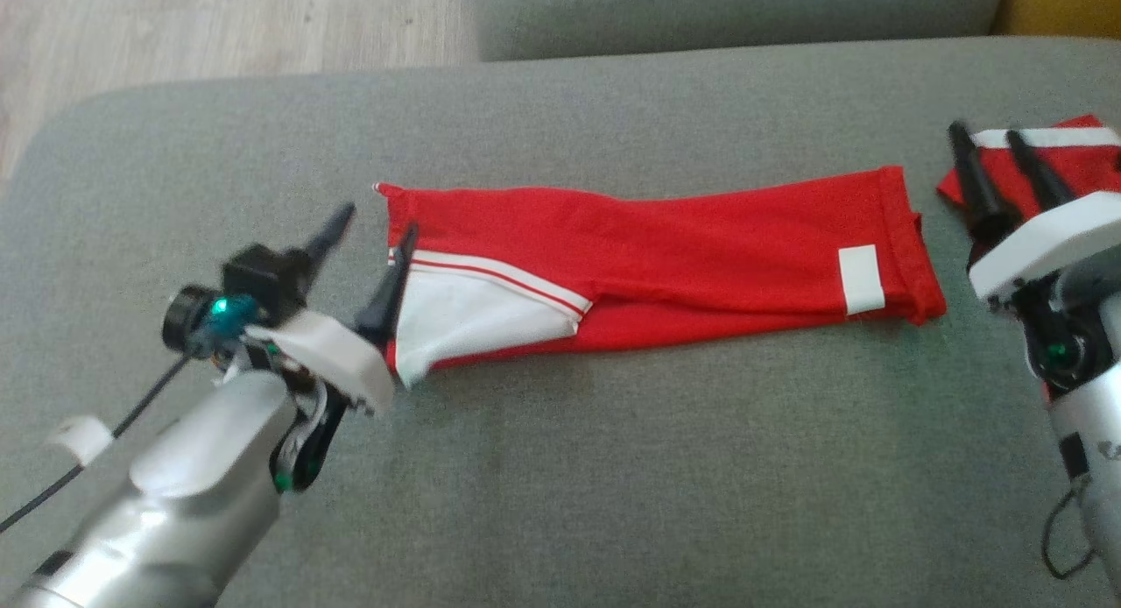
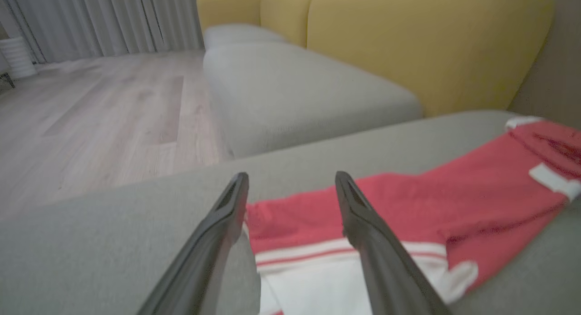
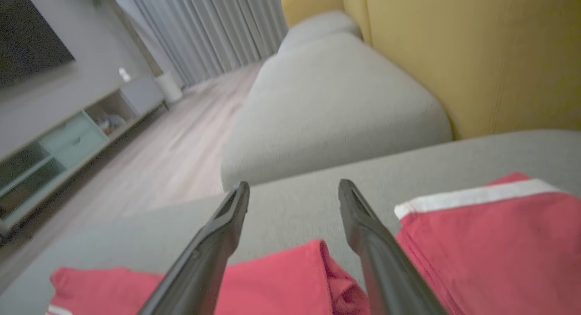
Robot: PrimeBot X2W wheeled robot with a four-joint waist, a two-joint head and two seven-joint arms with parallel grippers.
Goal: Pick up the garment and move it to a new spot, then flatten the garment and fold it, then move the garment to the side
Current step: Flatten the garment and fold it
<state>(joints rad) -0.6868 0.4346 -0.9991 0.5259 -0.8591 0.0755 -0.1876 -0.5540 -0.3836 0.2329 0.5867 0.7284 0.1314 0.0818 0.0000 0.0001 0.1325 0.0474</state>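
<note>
Both sets of jaws wide and empty: left gripper (image 1: 378, 221) at the white-panelled left end of the red garment (image 1: 683, 249), lying long-axis left-to-right on the grey sofa cushion (image 1: 560, 468), right gripper (image 1: 985, 135) just past its right hem, beside possibly a separate red piece (image 1: 1077, 166).
</note>
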